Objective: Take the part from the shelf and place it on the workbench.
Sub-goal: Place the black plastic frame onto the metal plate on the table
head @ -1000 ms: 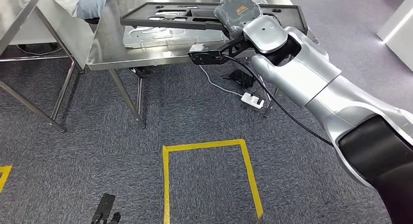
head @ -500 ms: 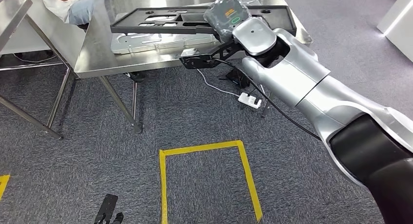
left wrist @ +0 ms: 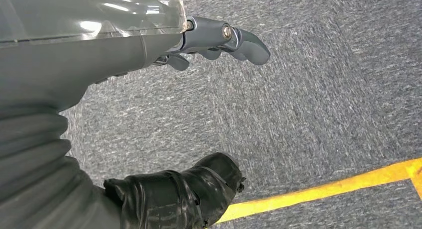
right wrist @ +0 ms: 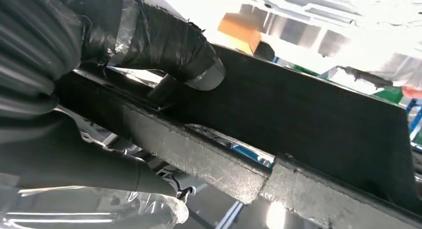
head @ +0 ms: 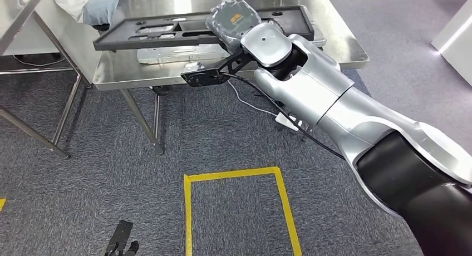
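Black flat panel (head: 167, 30), long, with cut-out slots: held level well above the steel workbench (head: 345, 47), over a silver metal plate (head: 167, 54) lying on it. Right hand (head: 236, 19), under a grey cover, grips the panel's near edge; right arm stretched forward across the bench edge. Floor: grey carpet (head: 100, 183) with yellow tape outline (head: 189, 211). Person's sleeve (head: 97, 8) at the bench's far side. Left hand (left wrist: 219, 37) hangs over the carpet, fingers loosely apart, holding nothing.
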Action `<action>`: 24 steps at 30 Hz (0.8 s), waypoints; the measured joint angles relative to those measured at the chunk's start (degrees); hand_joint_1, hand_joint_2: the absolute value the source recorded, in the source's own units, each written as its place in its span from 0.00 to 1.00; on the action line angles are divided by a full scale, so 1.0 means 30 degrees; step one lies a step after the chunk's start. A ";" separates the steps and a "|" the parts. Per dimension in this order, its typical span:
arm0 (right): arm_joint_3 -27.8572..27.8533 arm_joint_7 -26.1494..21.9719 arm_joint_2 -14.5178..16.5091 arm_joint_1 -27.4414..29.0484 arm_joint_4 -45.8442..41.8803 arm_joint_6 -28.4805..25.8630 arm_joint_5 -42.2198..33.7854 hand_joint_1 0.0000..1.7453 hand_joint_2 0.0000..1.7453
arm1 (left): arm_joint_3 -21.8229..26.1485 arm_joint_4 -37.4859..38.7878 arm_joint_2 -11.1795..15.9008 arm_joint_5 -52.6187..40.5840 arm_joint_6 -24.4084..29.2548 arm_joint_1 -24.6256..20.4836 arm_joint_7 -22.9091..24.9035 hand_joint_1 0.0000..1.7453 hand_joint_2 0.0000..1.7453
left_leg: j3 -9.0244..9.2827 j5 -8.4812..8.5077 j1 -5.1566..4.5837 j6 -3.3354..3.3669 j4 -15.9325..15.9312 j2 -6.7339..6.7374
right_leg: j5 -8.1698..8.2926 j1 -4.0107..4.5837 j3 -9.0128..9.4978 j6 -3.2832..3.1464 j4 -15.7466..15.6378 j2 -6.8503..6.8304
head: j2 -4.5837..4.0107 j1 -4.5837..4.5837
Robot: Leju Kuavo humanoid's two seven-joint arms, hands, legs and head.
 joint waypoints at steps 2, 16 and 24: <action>0.0053 -0.0040 0.0116 -0.0052 0.0178 -0.0014 0.0002 1.00 1.00 | 0.0005 0.0000 -0.0042 -0.0038 -0.0040 0.0008 -0.0004 0.00 1.00 | 0.0207 -0.0284 -0.0013 -0.0115 0.0160 -0.0118 | 0.1600 0.0041 0.0840 -0.0176 -0.2425 -0.0010 | 0.0000 0.0004; 0.0144 -0.0441 0.1067 0.0121 0.0945 -0.0142 -0.0036 1.00 1.00 | 0.0346 -0.0007 -0.0120 -0.0231 -0.0208 0.0062 0.0202 0.00 1.00 | -0.2429 -0.0886 0.0207 -0.1340 0.4082 0.0064 | 0.1641 -0.0102 0.2797 -0.0705 -0.5021 0.0141 | 0.0000 -0.0171; 0.0144 -0.0501 0.1279 0.0009 0.1182 -0.0179 -0.0100 1.00 1.00 | 0.0412 -0.0007 -0.0113 -0.0339 -0.0058 0.0016 0.0302 0.00 1.00 | -0.0444 0.0595 0.0074 -0.0482 -0.0165 0.0063 | 0.0975 -0.0048 0.3080 0.0050 -0.4795 0.0116 | 0.0002 -0.0144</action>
